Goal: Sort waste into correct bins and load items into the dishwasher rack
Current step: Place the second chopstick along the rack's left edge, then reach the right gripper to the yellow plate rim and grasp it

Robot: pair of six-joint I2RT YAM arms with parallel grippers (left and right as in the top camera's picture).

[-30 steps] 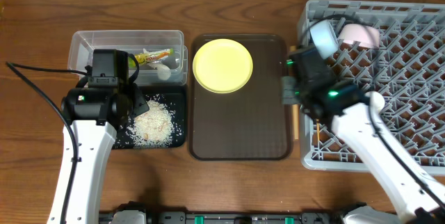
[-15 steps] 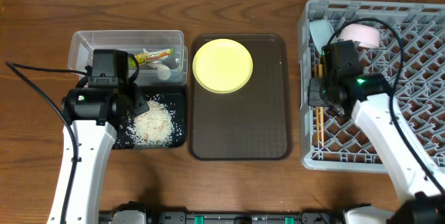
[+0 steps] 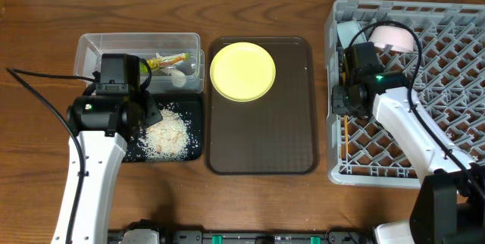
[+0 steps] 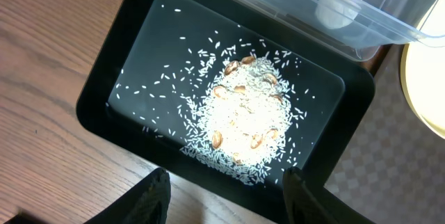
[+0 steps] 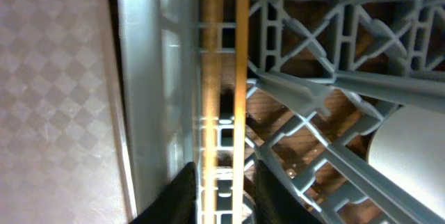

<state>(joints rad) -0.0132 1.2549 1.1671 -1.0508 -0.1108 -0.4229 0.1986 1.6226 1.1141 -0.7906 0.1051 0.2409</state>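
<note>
My brown wooden bench (image 3: 45, 24) has a smooth, lightly sheened grain. The large grey plastic lattice rack (image 5: 149, 78) is moulded and dull, with a faint shine along its wall. The pair of tan wooden chopsticks (image 5: 211, 78) looks smooth and satiny. The brown serving tray (image 5: 55, 78) has a fine checkered, matt texture. The black rectangular plastic tray (image 4: 139, 50) is glossy under dry, grainy white rice scraps (image 4: 243, 120). The clear plastic tub (image 4: 389, 22) looks glassy. The round yellow plate (image 3: 242, 71) looks smooth. My left end effector (image 4: 229, 196) and my right end effector (image 5: 224, 189) have matt black fingers, 2 each.
</note>
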